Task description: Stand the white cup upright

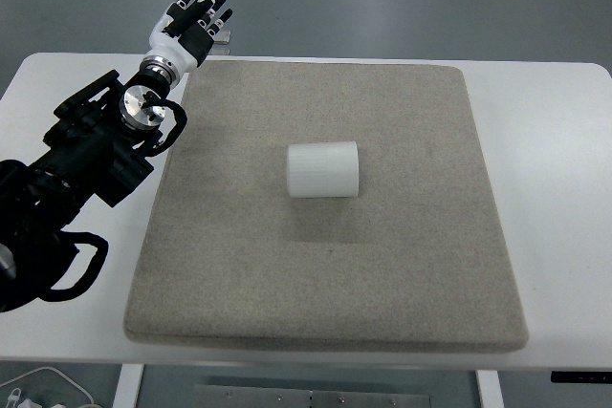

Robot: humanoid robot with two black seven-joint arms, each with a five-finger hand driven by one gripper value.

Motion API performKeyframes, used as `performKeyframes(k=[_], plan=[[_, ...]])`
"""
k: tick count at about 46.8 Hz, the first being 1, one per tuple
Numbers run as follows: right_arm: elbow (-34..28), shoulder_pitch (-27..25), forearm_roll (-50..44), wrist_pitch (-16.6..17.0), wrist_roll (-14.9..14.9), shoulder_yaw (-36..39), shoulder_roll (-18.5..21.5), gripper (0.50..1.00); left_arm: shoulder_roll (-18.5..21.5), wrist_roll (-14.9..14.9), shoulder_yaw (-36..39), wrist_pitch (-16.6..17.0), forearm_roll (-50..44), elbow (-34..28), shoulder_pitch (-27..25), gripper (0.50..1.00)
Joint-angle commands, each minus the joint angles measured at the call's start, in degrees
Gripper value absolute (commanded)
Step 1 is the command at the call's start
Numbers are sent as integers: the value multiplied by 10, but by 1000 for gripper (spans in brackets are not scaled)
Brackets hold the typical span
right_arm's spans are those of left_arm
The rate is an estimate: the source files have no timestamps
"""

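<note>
A white ribbed cup [322,170] lies on its side near the middle of a grey felt mat [325,274]. Its axis runs left to right. My left hand [200,10] is raised over the mat's far left corner, well up and left of the cup. Its fingers are spread and hold nothing. The black left arm [86,160] reaches in from the left edge over the table. The right arm is not in view.
The mat lies on a white table [545,140]. The table's far edge runs just beyond the mat, with grey floor behind it. Bare table strips flank the mat on both sides.
</note>
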Motion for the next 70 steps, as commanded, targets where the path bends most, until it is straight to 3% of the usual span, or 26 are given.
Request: performKeyframes(k=[1, 38, 46, 70], plan=[[0, 0, 0, 0, 0, 0, 0, 930, 0, 0, 1, -1, 1, 0, -2, 999], [0, 0, 0, 0, 0, 0, 0, 930, 0, 0, 9, -10, 26, -8, -29, 999], [0, 0, 0, 0, 0, 0, 0, 930, 1, 0, 10, -7, 112, -44, -47, 996], [0, 0, 0, 0, 0, 0, 0, 930, 81, 2, 11, -12, 454, -197, -57, 994]])
